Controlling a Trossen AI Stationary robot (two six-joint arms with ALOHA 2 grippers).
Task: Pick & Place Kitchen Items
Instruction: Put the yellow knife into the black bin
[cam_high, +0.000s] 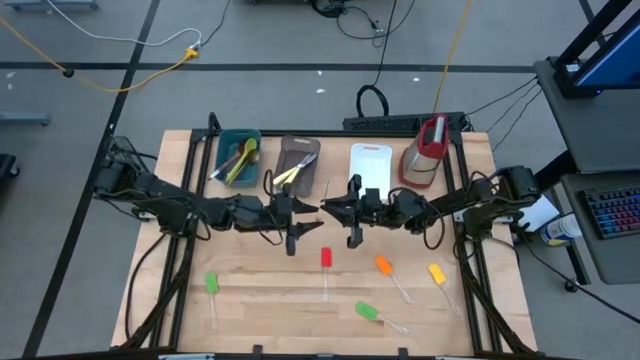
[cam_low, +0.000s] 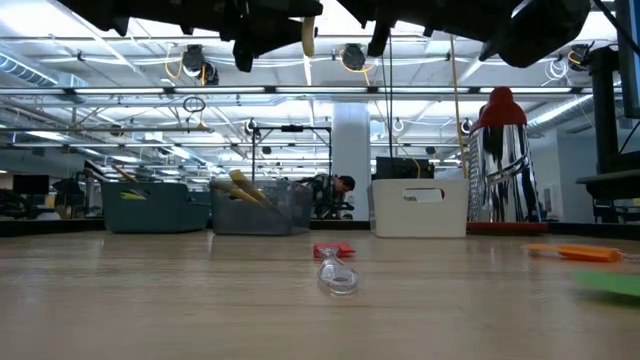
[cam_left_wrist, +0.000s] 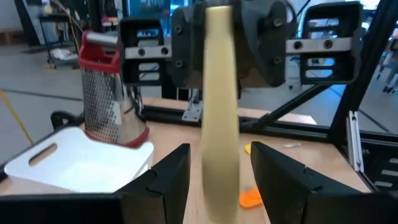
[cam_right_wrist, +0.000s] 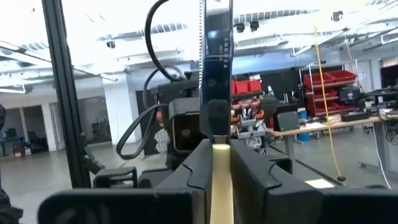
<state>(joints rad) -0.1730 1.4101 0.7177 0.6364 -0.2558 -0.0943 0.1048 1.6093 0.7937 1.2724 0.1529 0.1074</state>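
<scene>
A pale-handled knife (cam_right_wrist: 215, 62) stands about upright between my two grippers, high above the middle of the table. Its serrated blade points up and its handle (cam_low: 308, 35) hangs down. My right gripper (cam_right_wrist: 221, 177) is shut on the handle. My left gripper (cam_left_wrist: 221, 186) faces it, open, with one finger on either side of the handle (cam_left_wrist: 221, 124). I cannot tell whether those fingers touch it. Both grippers show close together in the high view, the left (cam_high: 310, 208) and the right (cam_high: 335, 208). Small clear-handled spatulas lie flat on the table: red (cam_high: 325, 258), orange (cam_high: 383, 265), yellow (cam_high: 436, 273) and two green (cam_high: 211, 284). My right gripper pinches the knife's pale handle (cam_right_wrist: 221, 158) between its two fingers, just below the black collar under the blade. The fingers come in level from the table's right and lie across the handle. The knife is lifted clear of the table, upright, blade up.
Along the far edge stand a teal tub (cam_high: 238, 158) and a grey tub (cam_high: 297, 162), both with utensils in them. Beside them are a white tub (cam_high: 370, 165) and a red-topped metal grater (cam_high: 425, 150). The red spatula (cam_low: 333, 250) lies under the grippers.
</scene>
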